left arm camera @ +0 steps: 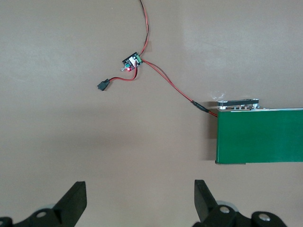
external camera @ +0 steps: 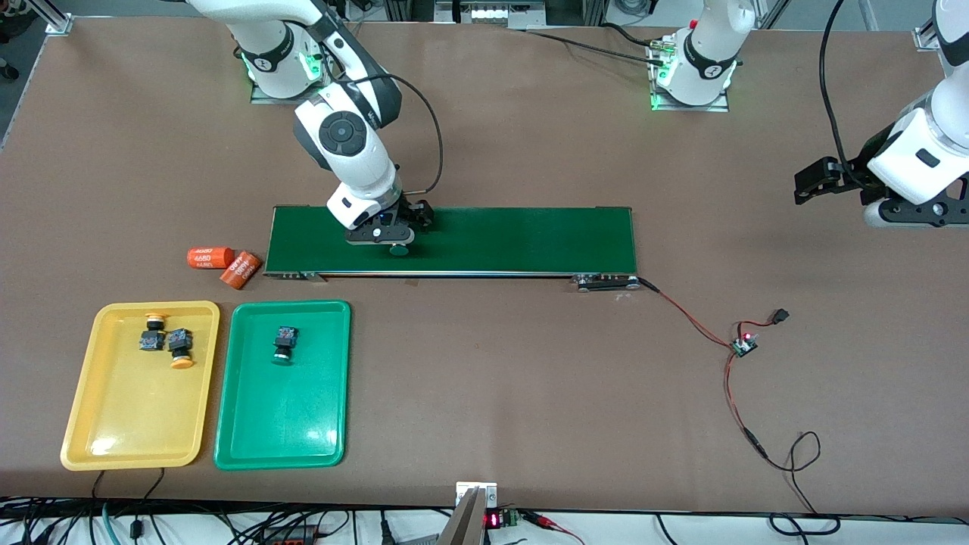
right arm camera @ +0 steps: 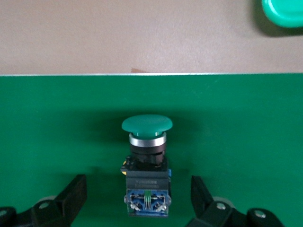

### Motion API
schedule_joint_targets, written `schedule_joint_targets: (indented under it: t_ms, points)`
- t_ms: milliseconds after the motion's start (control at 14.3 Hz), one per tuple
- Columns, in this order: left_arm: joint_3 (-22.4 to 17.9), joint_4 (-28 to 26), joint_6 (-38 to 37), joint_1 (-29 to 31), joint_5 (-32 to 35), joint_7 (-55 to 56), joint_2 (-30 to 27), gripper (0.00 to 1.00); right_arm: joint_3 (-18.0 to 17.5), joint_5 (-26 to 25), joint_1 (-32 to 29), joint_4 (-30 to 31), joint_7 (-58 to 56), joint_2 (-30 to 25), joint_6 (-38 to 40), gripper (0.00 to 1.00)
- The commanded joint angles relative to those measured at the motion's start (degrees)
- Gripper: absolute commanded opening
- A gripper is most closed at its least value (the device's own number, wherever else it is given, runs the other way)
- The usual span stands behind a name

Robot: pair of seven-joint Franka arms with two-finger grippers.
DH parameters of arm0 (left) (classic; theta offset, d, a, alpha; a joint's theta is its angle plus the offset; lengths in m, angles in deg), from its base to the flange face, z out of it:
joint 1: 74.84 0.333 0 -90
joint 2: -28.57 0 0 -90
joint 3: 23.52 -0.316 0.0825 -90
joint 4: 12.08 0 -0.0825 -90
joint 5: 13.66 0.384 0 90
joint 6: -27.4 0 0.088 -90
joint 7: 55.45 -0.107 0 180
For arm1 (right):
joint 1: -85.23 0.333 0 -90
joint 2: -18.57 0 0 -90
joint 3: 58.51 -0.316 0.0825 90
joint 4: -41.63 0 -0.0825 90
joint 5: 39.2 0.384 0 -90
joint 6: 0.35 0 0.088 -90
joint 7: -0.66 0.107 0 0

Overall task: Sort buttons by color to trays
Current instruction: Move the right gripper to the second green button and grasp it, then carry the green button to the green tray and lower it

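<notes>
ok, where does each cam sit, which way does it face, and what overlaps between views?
Front view: high across the table, facing both arm bases; shows the belt, yellow tray, green tray, both arms.
Left wrist view: looks down on bare table, the belt's end and a small circuit board; open left gripper fingers show.
Right wrist view: looks down on a green button lying on the belt between the open right gripper fingers.
Shared: the belt is in all three; the front view also shows that button.

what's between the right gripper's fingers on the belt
A green button lies on the belt between the open fingers of the right gripper, untouched; the right wrist view shows it.
</notes>
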Motion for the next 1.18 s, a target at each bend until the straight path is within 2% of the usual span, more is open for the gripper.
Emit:
schedule_joint_targets:
  t_ms: [0,209,348,418,558,697,836,1115]
  points:
    - [0.14,-0.18,-0.78,0.08,-0.01,-0.81,-0.89,1.0,0.07,-0.13,0.05,0.86,-0.5,-0.16,-0.99,0.7]
    - [0.14,-0.18,-0.78,0.08,-0.1,-0.81,-0.8,1.0,0.33,-0.31,-0.21,1.03,-1.55,-0.16,-0.73,0.3]
    - [0.14,-0.18,-0.78,0.08,-0.1,-0.81,-0.8,1.0,1.55,-0.31,-0.3,0.86,-3.22,-0.25,-0.64,0.11]
    - [0.14,-0.18,-0.78,0.08,-0.1,-0.81,-0.88,1.0,2.26,-0.31,-0.39,0.51,-4.45,-0.77,-0.55,0.06]
    - [0.14,-0.18,-0.78,0.08,-0.1,-0.81,-0.8,1.0,5.5,-0.22,-0.65,-2.46,-7.26,-1.82,-0.38,0.06]
    - [0.14,-0.18,-0.78,0.08,-0.1,-0.81,-0.8,1.0,8.14,-0.14,-1.97,-8.16,-11.56,-1.31,1.02,0.06]
    - [0.14,-0.27,-0.78,0.08,-0.01,-0.81,-0.8,1.0,11.3,-0.14,-2.41,-15.37,-13.68,2.19,3.48,0.06]
    - [0.23,-0.27,-0.78,0.08,-0.01,-0.81,-0.8,1.0,15.27,-0.13,-3.9,-24.62,-18.52,10.81,3.75,0.06]
